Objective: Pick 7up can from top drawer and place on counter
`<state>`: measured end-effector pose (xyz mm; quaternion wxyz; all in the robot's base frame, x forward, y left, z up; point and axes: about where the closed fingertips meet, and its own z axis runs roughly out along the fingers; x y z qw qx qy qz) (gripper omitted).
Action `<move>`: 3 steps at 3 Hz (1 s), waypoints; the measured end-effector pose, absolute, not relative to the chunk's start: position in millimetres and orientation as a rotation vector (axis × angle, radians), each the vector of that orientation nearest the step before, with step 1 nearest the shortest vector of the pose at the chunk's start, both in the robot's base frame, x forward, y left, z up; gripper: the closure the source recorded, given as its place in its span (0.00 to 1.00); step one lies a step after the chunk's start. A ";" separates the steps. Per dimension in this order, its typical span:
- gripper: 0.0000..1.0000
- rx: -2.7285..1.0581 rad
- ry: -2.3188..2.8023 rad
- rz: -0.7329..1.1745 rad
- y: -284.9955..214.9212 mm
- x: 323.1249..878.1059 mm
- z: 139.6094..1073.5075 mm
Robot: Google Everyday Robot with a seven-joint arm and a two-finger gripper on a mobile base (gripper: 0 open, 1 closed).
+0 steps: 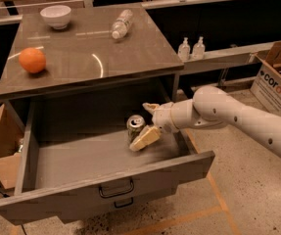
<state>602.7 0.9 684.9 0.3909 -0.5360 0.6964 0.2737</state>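
The 7up can (135,125) stands upright toward the right rear of the open top drawer (81,156), below the counter (91,58). The gripper (148,123) reaches in from the right, fingers spread either side of the can, apparently not clamping it.

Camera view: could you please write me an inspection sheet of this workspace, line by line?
Surface: counter, grey wood-grain, flat, with faint white marks.
Job's things: 7up can upright inside the top drawer, which is pulled open; the can is not yet on the counter.
Clutter: orange, white bowl and clear plastic bottle lying on its side, all on the counter.
Grippers: pincer inside the drawer, open, one finger on each side of the can.
Cables: a thin black one at the lower left, by the drawer.
Surroundings: two pump bottles on a pale ledge; cardboard box at the right.
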 end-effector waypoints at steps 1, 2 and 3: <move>0.17 -1.363 1.761 0.694 1.1 608.2 669.0; 0.40 -1.356 1.749 0.691 -4.2 610.7 662.7; 0.64 -1.322 1.735 0.679 -23.0 611.8 677.0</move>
